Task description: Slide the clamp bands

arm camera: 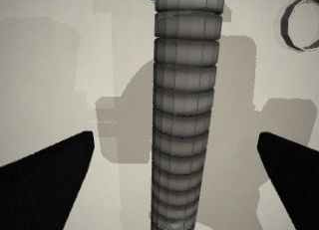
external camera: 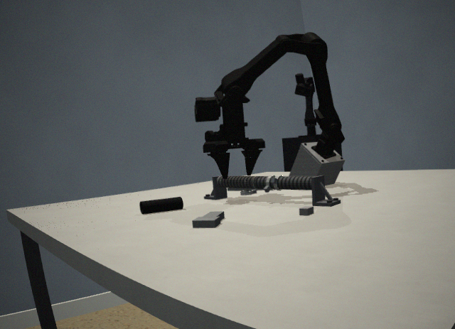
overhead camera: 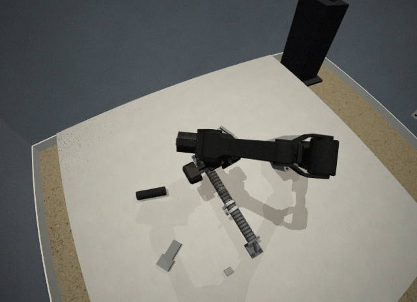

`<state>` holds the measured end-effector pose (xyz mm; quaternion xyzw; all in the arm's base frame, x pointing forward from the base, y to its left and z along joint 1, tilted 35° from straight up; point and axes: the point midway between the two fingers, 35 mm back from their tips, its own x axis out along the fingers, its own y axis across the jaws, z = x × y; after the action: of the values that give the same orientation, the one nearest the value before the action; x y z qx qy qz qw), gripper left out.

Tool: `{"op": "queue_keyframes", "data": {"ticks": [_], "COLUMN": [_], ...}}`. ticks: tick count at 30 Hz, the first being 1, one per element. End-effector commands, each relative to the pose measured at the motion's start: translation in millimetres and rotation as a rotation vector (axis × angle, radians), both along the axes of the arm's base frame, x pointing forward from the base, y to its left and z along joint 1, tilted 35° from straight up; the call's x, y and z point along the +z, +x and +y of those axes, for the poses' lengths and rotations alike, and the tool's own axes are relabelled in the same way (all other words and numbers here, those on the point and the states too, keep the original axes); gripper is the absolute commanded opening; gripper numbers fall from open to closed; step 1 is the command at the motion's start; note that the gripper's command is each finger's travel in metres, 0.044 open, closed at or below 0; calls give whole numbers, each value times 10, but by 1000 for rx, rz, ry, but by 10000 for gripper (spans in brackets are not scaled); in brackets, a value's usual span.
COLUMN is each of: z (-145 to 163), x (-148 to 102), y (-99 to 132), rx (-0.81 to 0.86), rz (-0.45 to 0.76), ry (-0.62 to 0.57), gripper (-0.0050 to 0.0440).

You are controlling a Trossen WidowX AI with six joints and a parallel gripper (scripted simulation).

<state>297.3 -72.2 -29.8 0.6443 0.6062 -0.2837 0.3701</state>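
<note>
A dark corrugated hose point(overhead camera: 229, 206) lies between two small grey end stands point(overhead camera: 253, 250). Two light steel clamp bands point(overhead camera: 229, 206) sit close together near its middle; they also show in the exterior view point(external camera: 269, 182). My gripper point(external camera: 237, 172) is open and empty. It hangs just above the hose's far end section, well away from the bands. In the wrist view the hose point(arm camera: 184, 115) runs up the middle between my spread fingers, and no band shows there. The mender inside is hidden.
A black cylinder point(overhead camera: 150, 192) lies left of the hose. A flat grey piece point(overhead camera: 169, 256) and a small grey cube point(overhead camera: 229, 271) lie near the front. A thin ring point(arm camera: 301, 23) lies beside the hose's far end. A black tower point(overhead camera: 313, 36) stands at the back corner.
</note>
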Motion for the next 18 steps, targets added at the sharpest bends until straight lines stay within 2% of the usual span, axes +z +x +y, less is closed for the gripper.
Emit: {"op": "queue_keyframes", "data": {"ticks": [1,4,7,8,18], "z": [-4,16,232,254,254], "x": [-39,-70,-378,-406,-406], "y": [-22,-16,20,21,21], "rx": [-15,-15,-15,-15,-15], "rz": [22,22,22,22,22], "ry": [3,3,3,3,3], "gripper": [440,440,440,440,440]}}
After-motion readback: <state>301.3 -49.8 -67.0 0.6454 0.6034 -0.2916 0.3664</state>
